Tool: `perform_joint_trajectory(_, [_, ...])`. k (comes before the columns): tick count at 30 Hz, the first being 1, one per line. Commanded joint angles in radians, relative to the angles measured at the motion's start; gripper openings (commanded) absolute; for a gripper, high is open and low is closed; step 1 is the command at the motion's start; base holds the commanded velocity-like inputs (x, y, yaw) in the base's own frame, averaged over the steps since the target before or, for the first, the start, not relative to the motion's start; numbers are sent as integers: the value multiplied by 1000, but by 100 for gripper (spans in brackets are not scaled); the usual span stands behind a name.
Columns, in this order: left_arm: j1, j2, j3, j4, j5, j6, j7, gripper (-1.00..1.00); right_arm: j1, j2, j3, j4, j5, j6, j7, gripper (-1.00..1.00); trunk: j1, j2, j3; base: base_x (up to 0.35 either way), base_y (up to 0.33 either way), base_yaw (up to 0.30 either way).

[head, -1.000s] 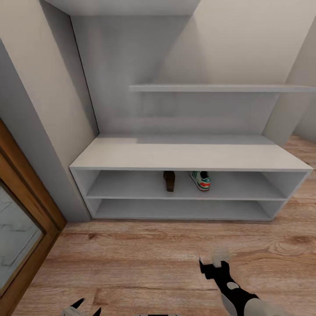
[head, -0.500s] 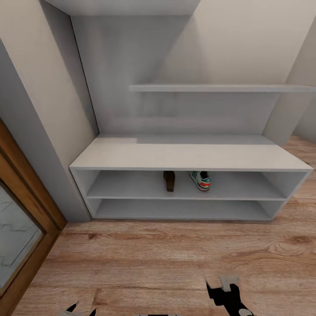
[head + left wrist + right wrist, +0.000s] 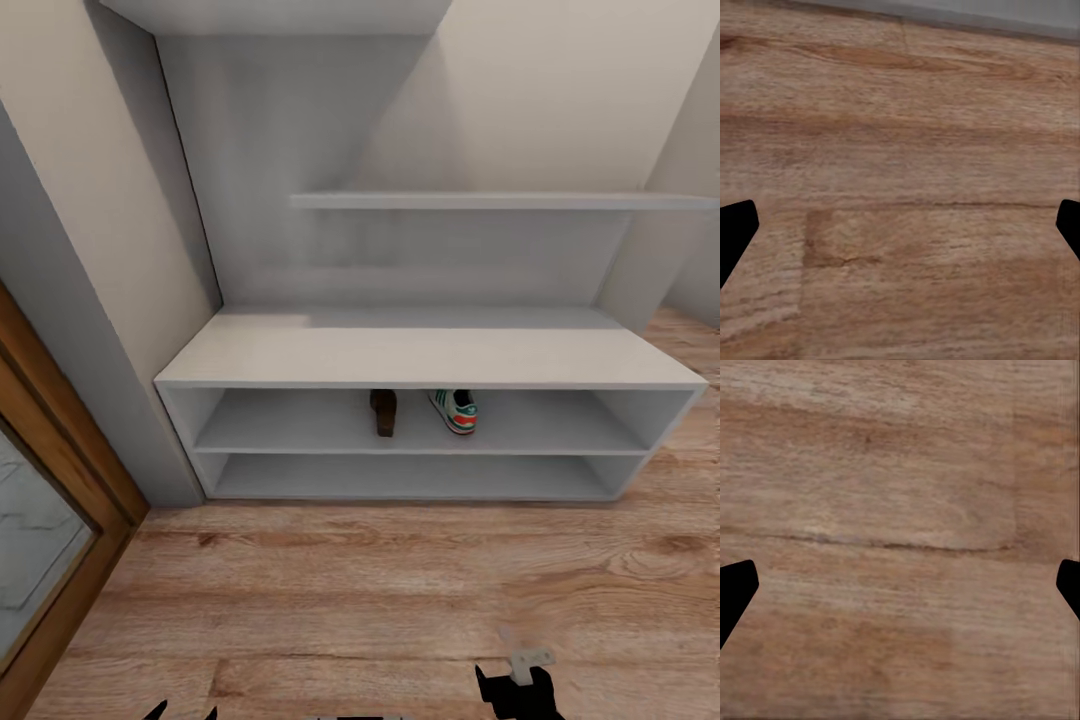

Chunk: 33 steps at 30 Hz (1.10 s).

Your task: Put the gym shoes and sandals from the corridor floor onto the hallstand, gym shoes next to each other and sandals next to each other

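Note:
The hallstand (image 3: 430,355) stands against the wall, a wide pale-grey unit with two open tiers and a shelf higher up. On its upper tier one dark brown sandal (image 3: 383,411) stands left of one white gym shoe (image 3: 455,410) with green stripes and a red-orange heel, a small gap between them. The corridor floor (image 3: 360,590) of wood planks lies bare in front. My left gripper (image 3: 183,714) (image 3: 900,232) and right gripper (image 3: 515,688) (image 3: 900,592) sit at the near edge of the head view. Both are open over bare planks with nothing between the fingers.
A wood-framed door with a glass pane (image 3: 40,520) runs along the left wall. A grey wall corner (image 3: 110,380) stands beside the hallstand's left end. The lower tier (image 3: 410,478) holds nothing.
My right arm has drawn back toward me, low in the head view. The left fingertips have sunk lower too. The view has shifted slightly; the shoes have not moved.

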Motion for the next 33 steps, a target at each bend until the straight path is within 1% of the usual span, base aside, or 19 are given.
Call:
perform_joint_trajectory(1, [-1, -2, 6, 1, 1, -2, -5, 100, 0, 0, -9, 1, 8, -3, 1, 100, 0, 0, -1, 0, 0, -177])
perform_joint_trajectory(5, [-1, -5, 5, 3, -2, -6, 7, 100, 3, 0, -9, 1, 5, -3, 1, 100, 0, 0, -1, 0, 0, -200])
perform_joint_trajectory(14, [-1, -24, 1, 3, -13, -10, 19, 100, 10, 3, -10, 1, 2, -2, 1, 100, 0, 0, 1, 0, 0, -252])
perform_joint_trajectory(23, [-1, -27, 4, 3, -8, -10, 22, 100, 12, 1, -11, 1, 2, -3, 1, 100, 0, 0, 7, 0, 0, -280])
perform_joint_trajectory(33, [-1, -27, 0, 3, -15, -11, 23, 100, 13, 0, -13, 0, 2, -13, 1, 100, 0, 0, 14, 0, 0, -282])
